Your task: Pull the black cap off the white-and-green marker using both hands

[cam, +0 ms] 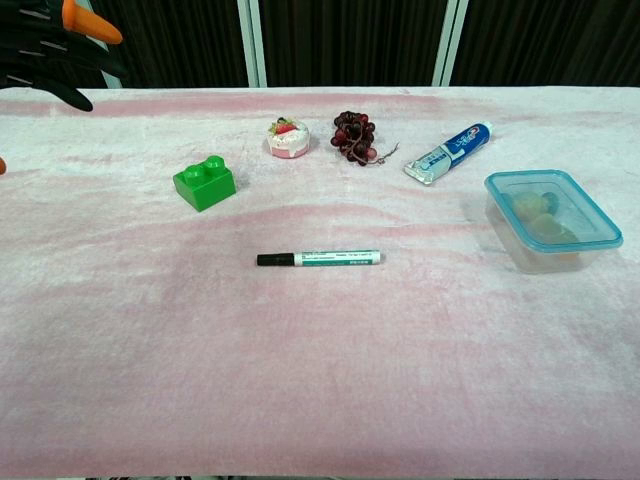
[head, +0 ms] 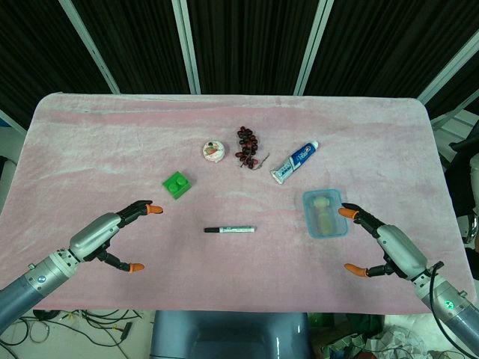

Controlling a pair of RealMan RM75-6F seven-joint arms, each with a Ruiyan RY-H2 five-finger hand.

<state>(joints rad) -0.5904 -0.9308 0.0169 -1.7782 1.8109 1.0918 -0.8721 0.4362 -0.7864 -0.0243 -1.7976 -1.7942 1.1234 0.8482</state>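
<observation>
The white-and-green marker (head: 230, 229) (cam: 320, 258) lies flat on the pink cloth near the table's middle, its black cap pointing left. My left hand (head: 112, 238) hovers to the marker's left, fingers spread and holding nothing; only its black, orange-tipped fingers (cam: 88, 22) show at the chest view's top left corner. My right hand (head: 382, 243) hovers at the right, beside the blue container, fingers apart and empty. It does not appear in the chest view. Neither hand touches the marker.
A green brick (head: 177, 183), a small round cake toy (head: 213, 150), a bunch of dark grapes (head: 247, 146) and a toothpaste tube (head: 294, 161) lie behind the marker. A clear blue-rimmed container (head: 325, 212) sits right of the marker, close to my right hand.
</observation>
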